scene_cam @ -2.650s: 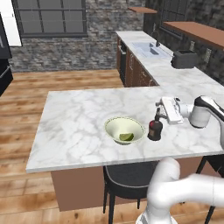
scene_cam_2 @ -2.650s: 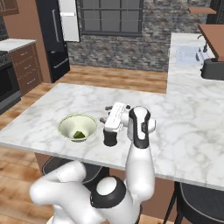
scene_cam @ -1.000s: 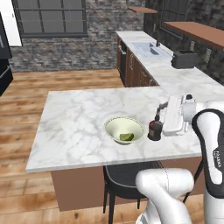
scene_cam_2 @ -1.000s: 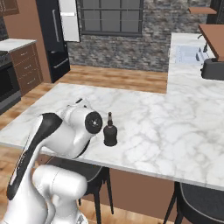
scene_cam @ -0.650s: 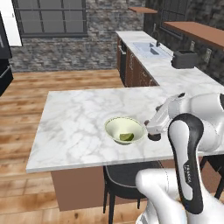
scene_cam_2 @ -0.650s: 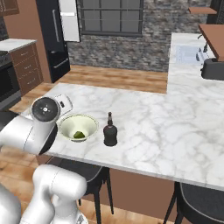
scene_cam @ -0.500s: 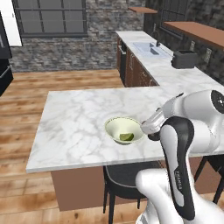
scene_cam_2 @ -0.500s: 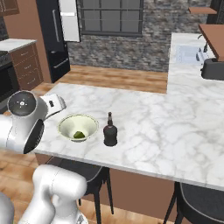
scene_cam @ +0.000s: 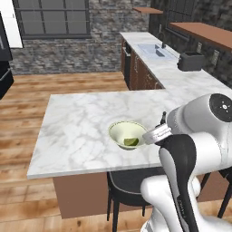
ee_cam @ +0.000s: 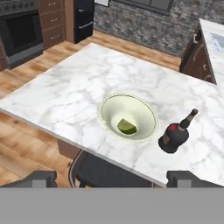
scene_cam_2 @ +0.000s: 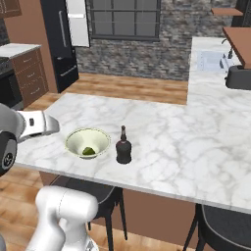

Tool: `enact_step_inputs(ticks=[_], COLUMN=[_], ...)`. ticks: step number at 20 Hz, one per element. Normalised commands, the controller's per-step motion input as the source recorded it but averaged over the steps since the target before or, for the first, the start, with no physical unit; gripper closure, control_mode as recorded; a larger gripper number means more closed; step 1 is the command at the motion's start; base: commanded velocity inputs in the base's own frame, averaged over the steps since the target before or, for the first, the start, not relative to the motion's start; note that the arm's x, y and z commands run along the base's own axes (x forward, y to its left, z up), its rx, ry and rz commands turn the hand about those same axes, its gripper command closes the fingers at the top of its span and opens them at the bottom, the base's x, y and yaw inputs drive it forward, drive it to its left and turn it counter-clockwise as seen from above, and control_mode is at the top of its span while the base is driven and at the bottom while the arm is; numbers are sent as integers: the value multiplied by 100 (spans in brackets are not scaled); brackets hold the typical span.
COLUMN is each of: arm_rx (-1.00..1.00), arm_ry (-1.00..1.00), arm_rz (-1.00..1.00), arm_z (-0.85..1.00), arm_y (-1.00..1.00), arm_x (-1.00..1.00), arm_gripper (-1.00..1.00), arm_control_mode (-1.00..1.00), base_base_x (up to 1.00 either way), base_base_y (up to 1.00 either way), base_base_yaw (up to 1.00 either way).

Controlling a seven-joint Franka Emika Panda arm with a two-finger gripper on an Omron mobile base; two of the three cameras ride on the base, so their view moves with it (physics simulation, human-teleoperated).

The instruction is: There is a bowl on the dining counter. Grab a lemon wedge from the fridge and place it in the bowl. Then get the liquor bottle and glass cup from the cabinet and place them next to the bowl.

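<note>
Above the near edge of the desk (ee_cam: 65,87), my tool (ee_cam: 111,177) hangs with its jaws spread as wide as they go and nothing between them. Its two dark fingertips (ee_cam: 37,178) rise at the bottom of the hand view, one far to each side, and the desk's front edge and a dark stool seat (ee_cam: 105,173) lie in the gap between them.

Just past the tips sits the bowl (ee_cam: 127,117), pale cream-green and upright on the marble near the front edge. The lemon wedge (ee_cam: 127,127) lies inside it, low on the bowl's floor. In the right base view the wedge (scene_cam_2: 88,151) shows in the near part of the bowl (scene_cam_2: 87,142), and in the left base view the wedge (scene_cam: 131,142) rests toward the right side of the bowl (scene_cam: 128,134).

Just beside the bowl stands the liquor bottle (ee_cam: 176,134), dark with a squat round body and a thin neck. It is upright on the desk, apart from the bowl's rim with a narrow strip of marble between them. The right base view shows the bottle (scene_cam_2: 123,146) to the right of the bowl. In the left base view my own white arm covers most of it.

Farther off, the black fridge (scene_cam_2: 66,41) stands against the back wall beside the window (scene_cam_2: 125,18), and a sink (scene_cam: 156,50) is set in the long worktop.
</note>
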Motion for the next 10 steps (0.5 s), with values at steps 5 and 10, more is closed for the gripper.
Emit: enact_step_inputs(ticks=[5,10], arm_rx=[0,0], arm_ry=[2,3], arm_rz=[-2,0], arm_z=[-5,-3], arm_y=[0,0], arm_x=[-2,0], arm_gripper=[-100,-100], arm_control_mode=[-100,100], base_base_x=[0,0], base_base_y=[0,8], base_base_yaw=[0,0])
